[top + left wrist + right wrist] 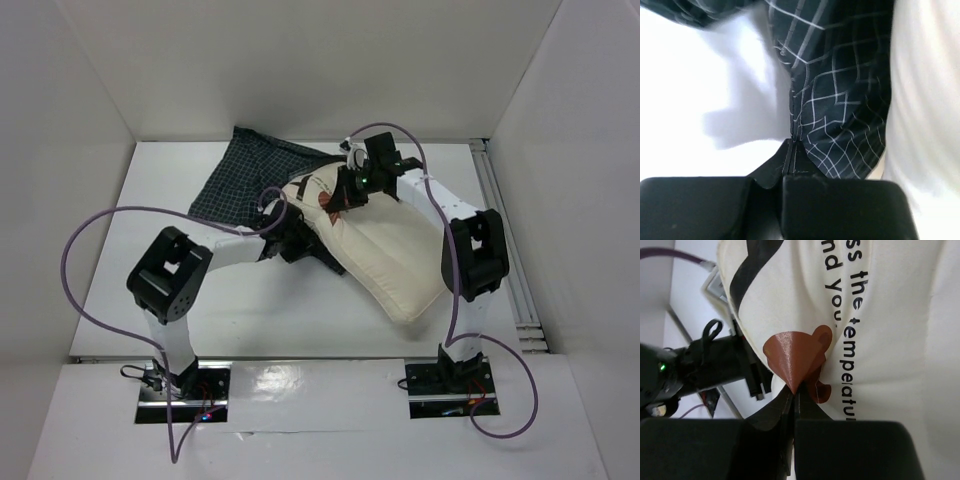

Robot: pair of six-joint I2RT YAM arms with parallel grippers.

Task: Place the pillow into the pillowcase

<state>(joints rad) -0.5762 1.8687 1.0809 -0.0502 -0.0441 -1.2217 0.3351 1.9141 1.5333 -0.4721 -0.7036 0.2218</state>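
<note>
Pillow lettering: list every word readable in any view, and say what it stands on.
"ss the temperatu": black print on the pillow, cut off at both ends.
"nd you": the line beside it, its start hidden.
Top view: the print is too small to read.
On the pillowcase: grid pattern only, no text.

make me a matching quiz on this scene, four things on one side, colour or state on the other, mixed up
Column one:
1 pillow
2 pillowcase
3 left gripper
4 right gripper

Column two:
A shut on pillowcase
B cream, black lettering
C shut on pillow
D navy, white grid

Pairs: 1-B; 2-D; 3-A; 4-C
</note>
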